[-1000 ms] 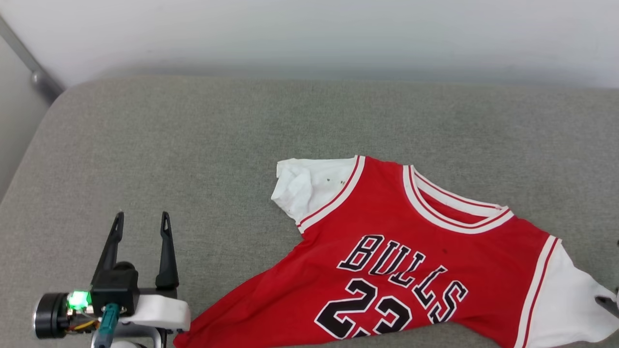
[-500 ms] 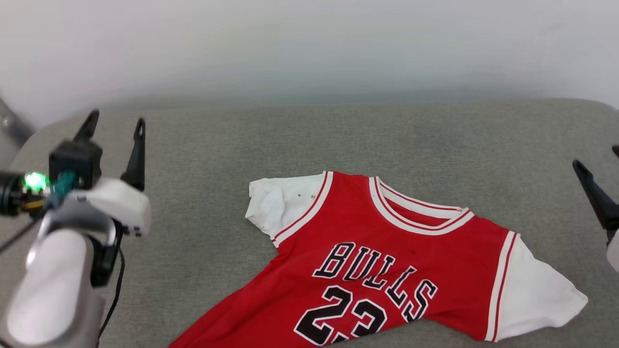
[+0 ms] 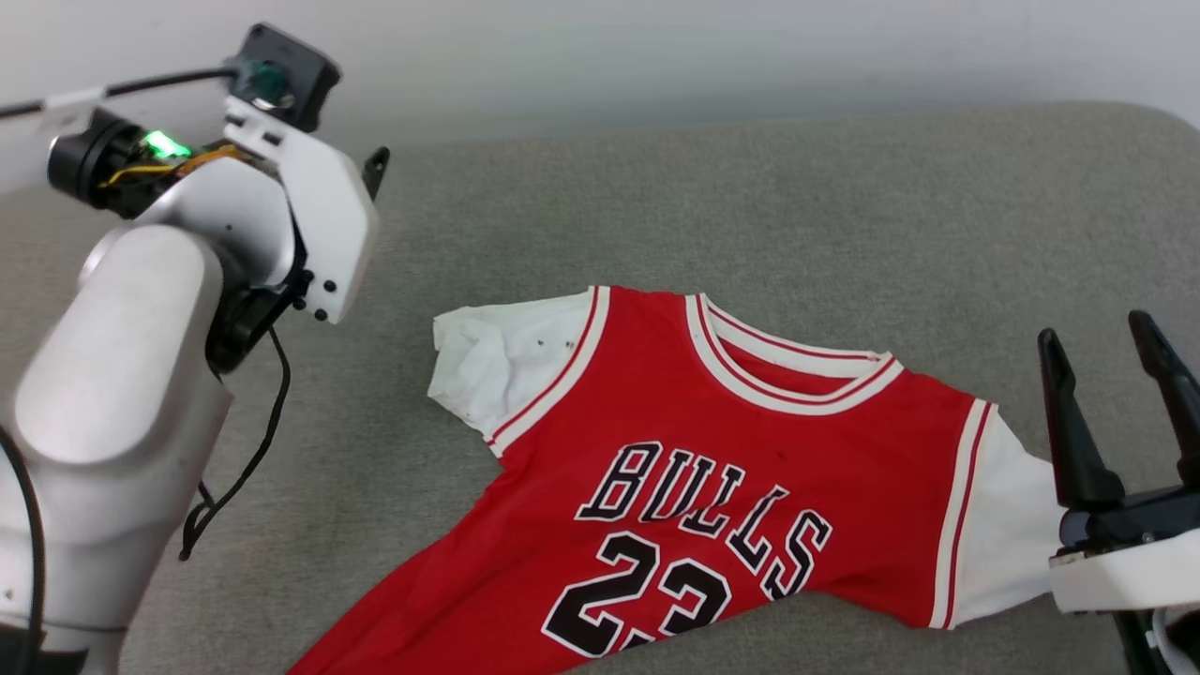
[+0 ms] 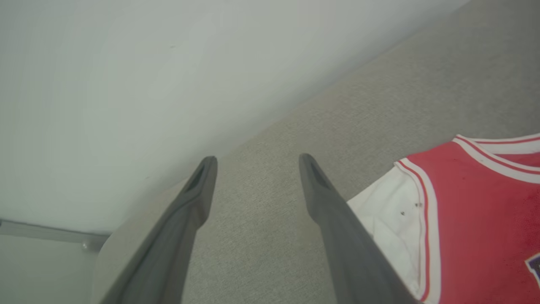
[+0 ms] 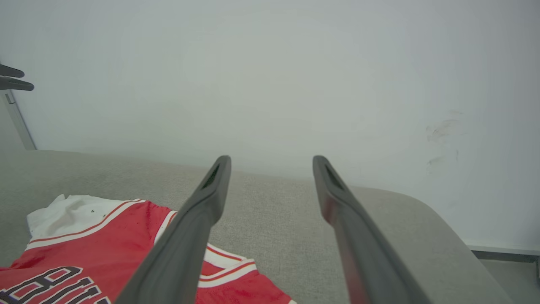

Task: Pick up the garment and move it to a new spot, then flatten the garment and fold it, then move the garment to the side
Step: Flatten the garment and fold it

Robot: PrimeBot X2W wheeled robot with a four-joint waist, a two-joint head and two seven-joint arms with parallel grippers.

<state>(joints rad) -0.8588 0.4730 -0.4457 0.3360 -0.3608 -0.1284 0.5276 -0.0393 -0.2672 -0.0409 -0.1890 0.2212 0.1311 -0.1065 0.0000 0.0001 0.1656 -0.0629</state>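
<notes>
Since the earlier head view, the left arm (image 3: pixel 112 375) has risen from the lower left corner to the upper left. The right pincer (image 3: pixel 1095 330) has come fully into view at the lower right. The camera has also shifted, so the garment's change of place in the view is not a move of the garment.

Left pincer (image 4: pixel 258 159): open. In the left wrist view its two dark fingers stand well apart with nothing between them, raised above the grey table (image 3: pixel 750 206) and aimed at the corner where the table meets the pale wall (image 3: pixel 656 47). A green light (image 3: pixel 164 145) glows on the wrist. A black cable (image 3: pixel 253 441) hangs in a loop beside the forearm.

Right pincer: open. In the right wrist view its fingers are spread and empty, pointing over the table toward the wall. In the head view its base lies just beside the garment's white sleeve on the robot's right. It does not touch the garment.

The garment (image 3: pixel 712 450) lies on the table, front side up, collar toward the wall. The "BULLS" lettering and the number 23 face upward. The white sleeve on the robot's left is crumpled. The lower red body is drawn out toward the lower left and runs past the bottom edge of the head view. Neither pincer holds the garment.
</notes>
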